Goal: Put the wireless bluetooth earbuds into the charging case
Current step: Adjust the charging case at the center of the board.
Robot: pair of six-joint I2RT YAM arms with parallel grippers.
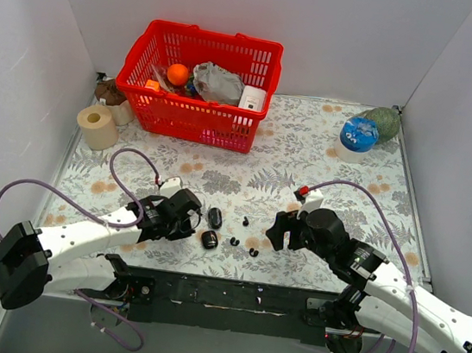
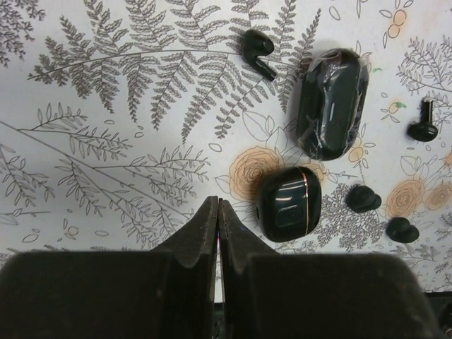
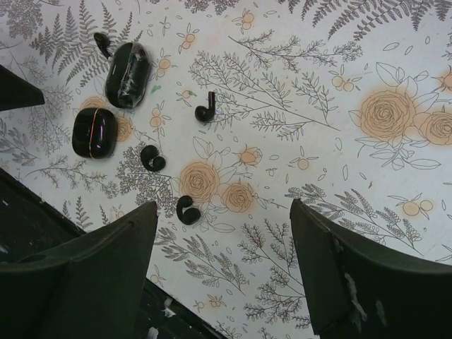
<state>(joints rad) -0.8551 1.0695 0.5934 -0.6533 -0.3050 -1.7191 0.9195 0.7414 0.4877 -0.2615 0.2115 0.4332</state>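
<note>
Several tiny black earbuds lie loose on the fern-print cloth: two rounded ones [image 3: 188,210] [image 3: 152,158] and two stemmed ones [image 3: 205,109] [image 2: 258,51]. A squarish glossy black charging case [image 2: 289,203] with a gold seam lies closed. A longer black case [image 2: 332,102] in clear film lies beyond it. My left gripper [image 2: 217,212] is shut on nothing, just left of the squarish case [image 1: 208,239]. My right gripper [image 3: 224,205] stands open over bare cloth, with the nearest rounded earbud beside its left finger [image 3: 106,261].
A red basket [image 1: 195,106] with mixed items stands at the back. A tape roll [image 1: 97,126] sits at the back left, and a blue-and-white ball object [image 1: 359,135] and a green lump [image 1: 385,122] at the back right. White walls enclose the table.
</note>
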